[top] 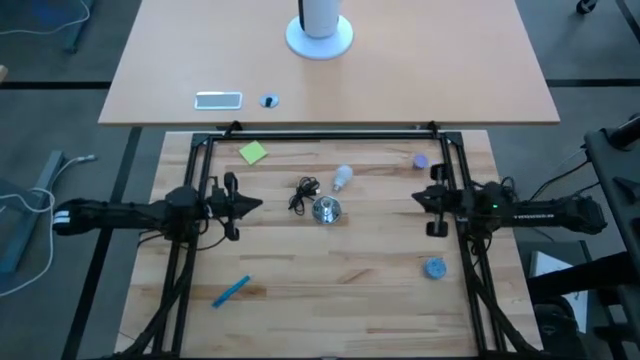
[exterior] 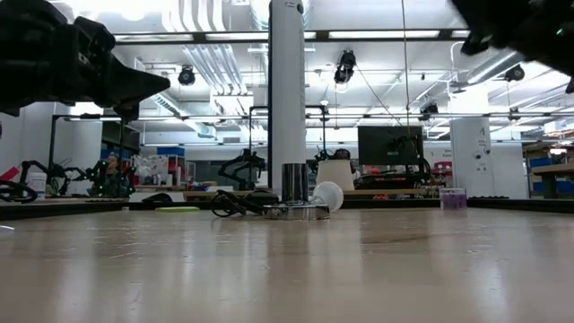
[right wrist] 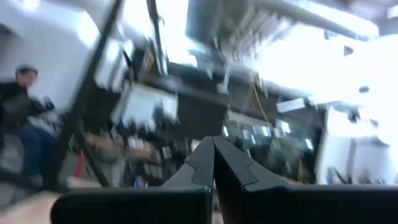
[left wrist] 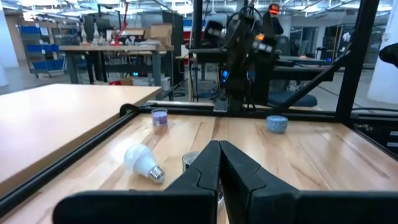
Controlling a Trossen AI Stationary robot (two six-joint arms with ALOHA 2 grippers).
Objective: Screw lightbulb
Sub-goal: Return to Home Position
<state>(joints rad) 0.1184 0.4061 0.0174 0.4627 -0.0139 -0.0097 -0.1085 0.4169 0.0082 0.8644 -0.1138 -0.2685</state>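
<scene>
The white lightbulb (top: 342,178) lies on its side on the wooden table, just beyond the round shiny metal socket (top: 326,209), which stands upright with its black cord (top: 302,193) coiled to its left. The bulb also shows in the left wrist view (left wrist: 142,162) and the low view (exterior: 327,196). My left gripper (top: 257,205) is shut and empty, above the table to the socket's left. My right gripper (top: 416,197) is shut and empty, to the socket's right, raised and tipped so its wrist view shows only the room.
A blue-grey round cap (top: 434,268) lies near right, a small purple cup (top: 421,160) far right, a green note (top: 253,152) far left, a blue pen (top: 230,291) near left. Black frame bars (top: 320,134) edge the work area. A person (right wrist: 18,118) sits beyond the table.
</scene>
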